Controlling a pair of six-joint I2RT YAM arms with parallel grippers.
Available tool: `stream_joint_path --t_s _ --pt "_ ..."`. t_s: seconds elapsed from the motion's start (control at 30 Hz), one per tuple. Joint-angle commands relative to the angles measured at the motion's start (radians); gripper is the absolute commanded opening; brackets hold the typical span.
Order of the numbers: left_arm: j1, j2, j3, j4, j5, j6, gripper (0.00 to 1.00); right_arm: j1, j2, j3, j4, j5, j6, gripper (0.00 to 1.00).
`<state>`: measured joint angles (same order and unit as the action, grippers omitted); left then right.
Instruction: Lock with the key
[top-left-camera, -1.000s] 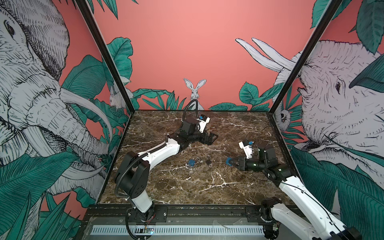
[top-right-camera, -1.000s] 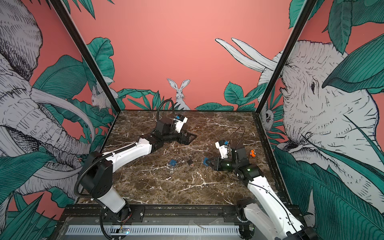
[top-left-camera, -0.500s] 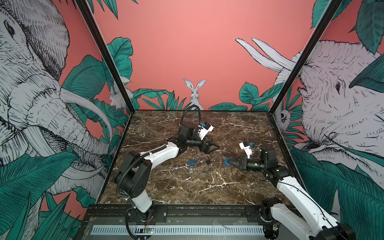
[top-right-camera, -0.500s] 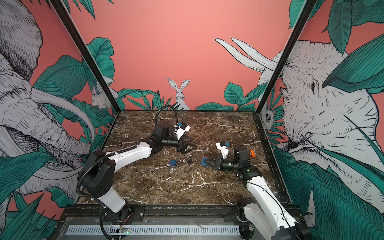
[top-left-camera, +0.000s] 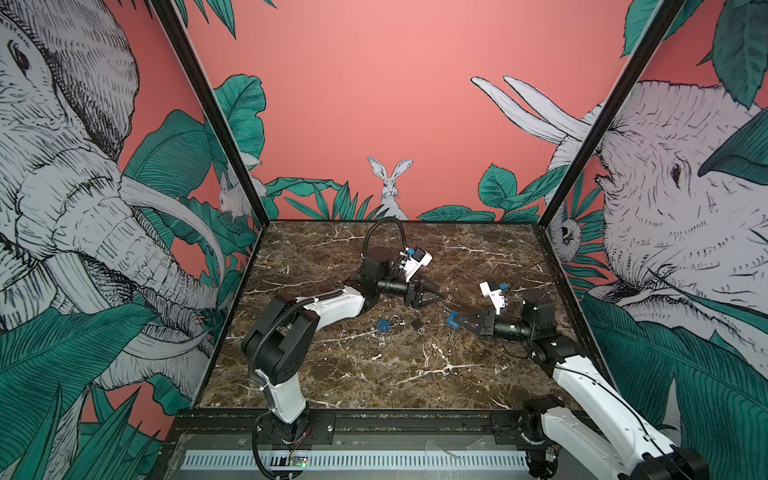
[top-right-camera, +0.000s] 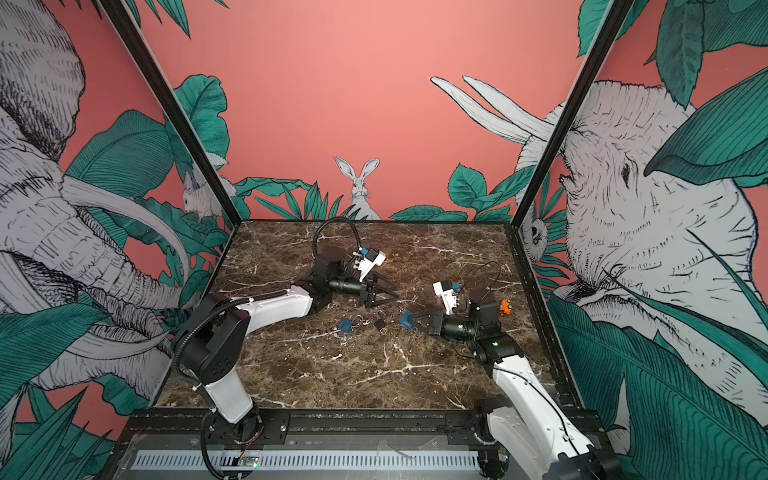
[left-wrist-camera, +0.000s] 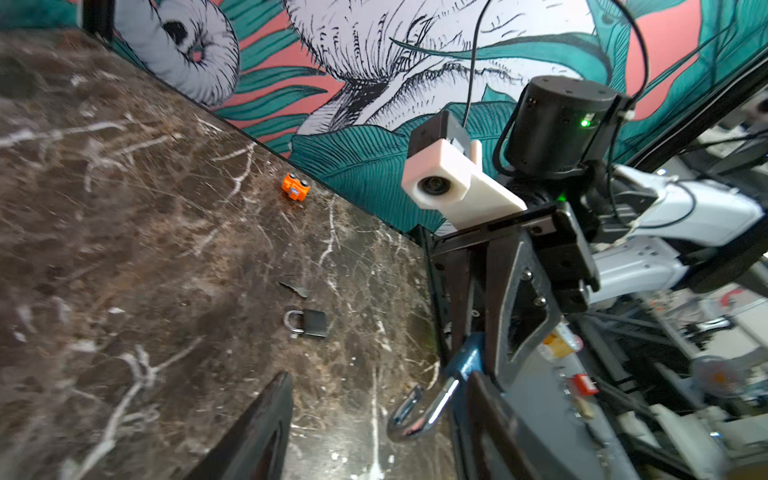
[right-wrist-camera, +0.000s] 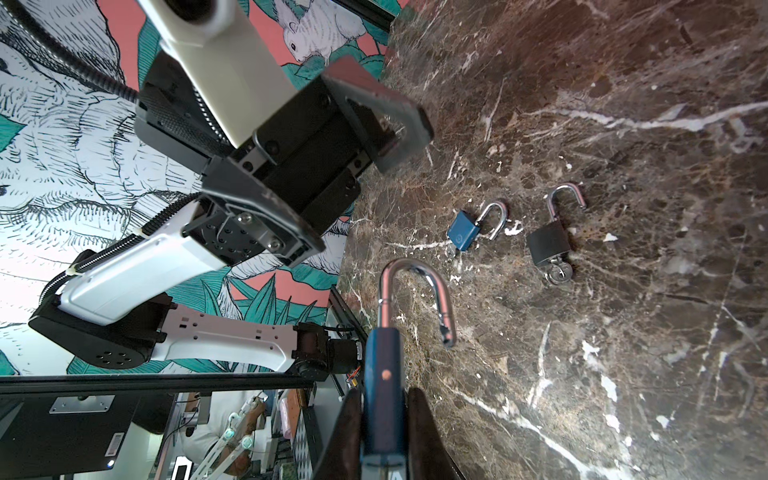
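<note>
Clamping the large blue padlock (right-wrist-camera: 384, 357) by its body, the right gripper (right-wrist-camera: 384, 409) has both fingers pressed against the lock's flat sides. The steel shackle (right-wrist-camera: 415, 291) is swung open and points away from the wrist. I cannot tell whether a key sits in this lock.

The left gripper (top-left-camera: 436, 296) faces it from across the middle. Its jaws stand apart with nothing between them, and its tips are near the held lock without touching it.

On the marble tabletop (top-left-camera: 395, 374), in front of the two grippers, lie a small blue padlock (right-wrist-camera: 464, 230) and a black padlock (right-wrist-camera: 547, 245). They lie side by side but apart, each with its shackle open. A ringed key (right-wrist-camera: 559, 272) sits in the base of the black one.

In the left wrist view I see a dark padlock (left-wrist-camera: 312, 323) lying flat with a small grey key-like piece (left-wrist-camera: 295, 289) just beside it. I cannot tell whether this is the same black lock.

An orange block (top-right-camera: 504, 307) rests near the right wall, well apart from the locks.
</note>
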<state>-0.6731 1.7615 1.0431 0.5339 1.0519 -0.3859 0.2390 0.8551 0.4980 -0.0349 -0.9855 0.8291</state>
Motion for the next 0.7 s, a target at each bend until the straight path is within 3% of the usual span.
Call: stream_joint_path --t_s 0.0,0.23,0.47,0.67 --pt "-0.021 0.011 0.002 0.096 0.052 -0.083 0.58 -0.006 -0.016 0.021 0.084 -0.023 0.02 0.0" --pt "-0.068 0.023 -0.008 0.193 0.065 -0.159 0.53 -0.007 -0.019 0.028 0.07 -0.007 0.013 0.0" --pt "-0.07 0.024 -0.018 0.185 0.071 -0.165 0.4 -0.026 -0.04 0.05 0.018 0.019 -0.031 0.0" --pt "-0.07 0.023 -0.023 0.176 0.072 -0.168 0.38 -0.054 -0.049 0.06 0.018 0.015 -0.036 0.0"
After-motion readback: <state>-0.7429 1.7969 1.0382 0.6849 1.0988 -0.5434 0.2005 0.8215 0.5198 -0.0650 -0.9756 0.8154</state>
